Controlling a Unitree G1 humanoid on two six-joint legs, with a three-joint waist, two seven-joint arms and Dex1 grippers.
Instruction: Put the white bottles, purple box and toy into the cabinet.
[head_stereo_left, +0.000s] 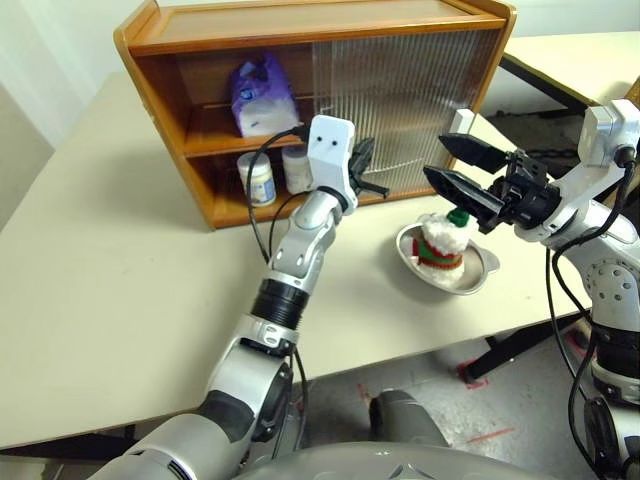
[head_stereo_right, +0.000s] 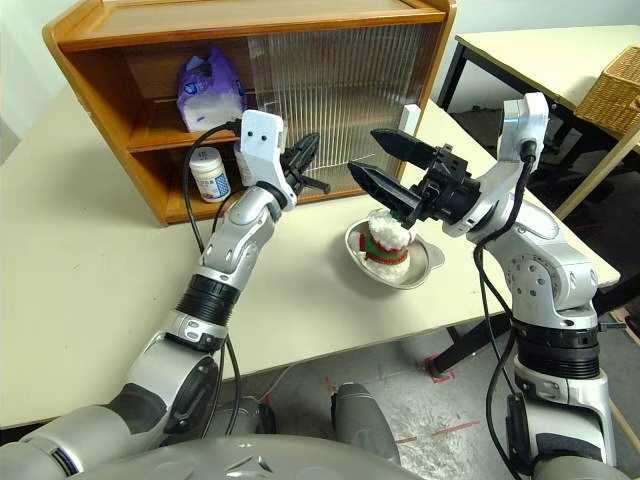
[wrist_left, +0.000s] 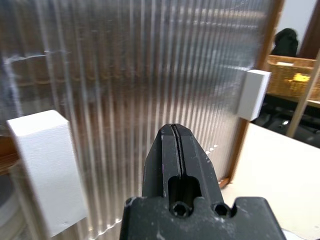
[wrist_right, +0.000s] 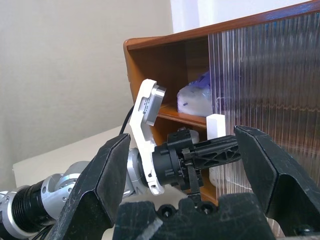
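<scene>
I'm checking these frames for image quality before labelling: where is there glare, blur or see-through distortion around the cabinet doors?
Left wrist view: the ribbed sliding door carries bright streaky glare, and the near white handle looks soft, out of focus. Left eye view: the ribs smear the cabinet interior behind them into vertical streaks. Right wrist view: the right gripper fingers close to the lens are dark and slightly blurred.

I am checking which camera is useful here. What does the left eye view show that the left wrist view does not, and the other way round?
Left eye view alone: the purple box on the shelf, two white bottles below it, the toy in a metal dish, and the open right gripper. Left wrist view alone: a wicker basket behind the cabinet. Both: the shut left gripper facing the cabinet's ribbed door.
</scene>
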